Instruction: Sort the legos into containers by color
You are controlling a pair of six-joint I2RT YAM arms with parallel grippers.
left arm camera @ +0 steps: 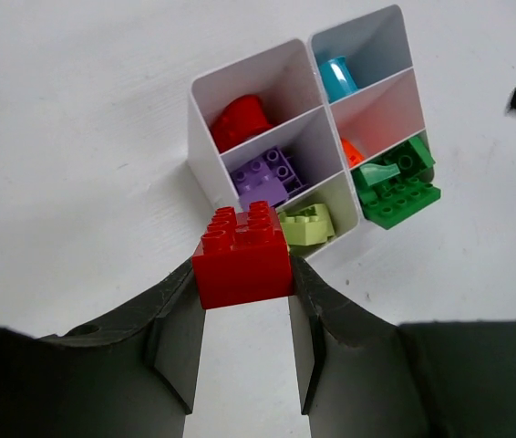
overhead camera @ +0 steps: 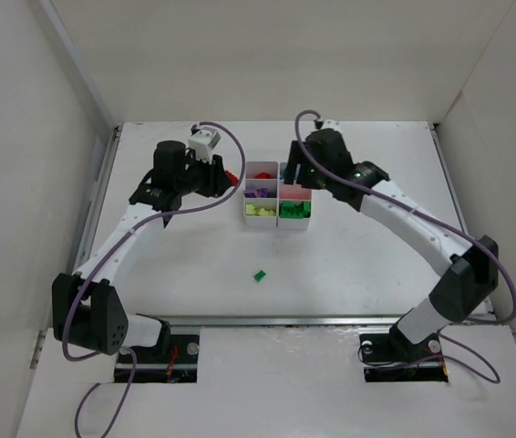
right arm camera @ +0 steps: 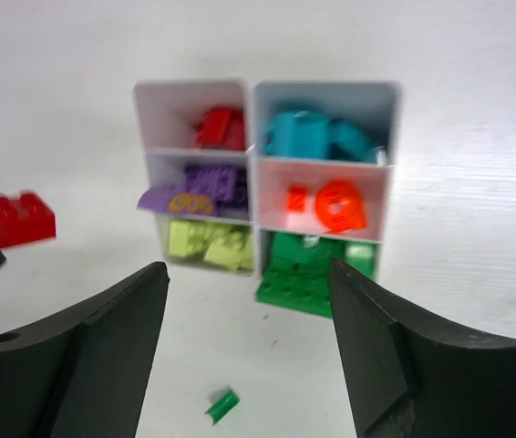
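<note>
Pinching red brick (left arm camera: 242, 254) tight in left gripper (left arm camera: 242, 278) | hovering just beside tray (left arm camera: 205, 162), facing red compartment (left arm camera: 267, 78) ahead, nearer than right arm | holding right gripper (right arm camera: 249, 274) wide, empty

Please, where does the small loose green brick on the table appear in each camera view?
Top external: the green brick lies near the centre, below the white tray.
Left wrist: not in it.
Right wrist: bottom centre, in front of the tray.
Shared landmark: the white tray.
</note>
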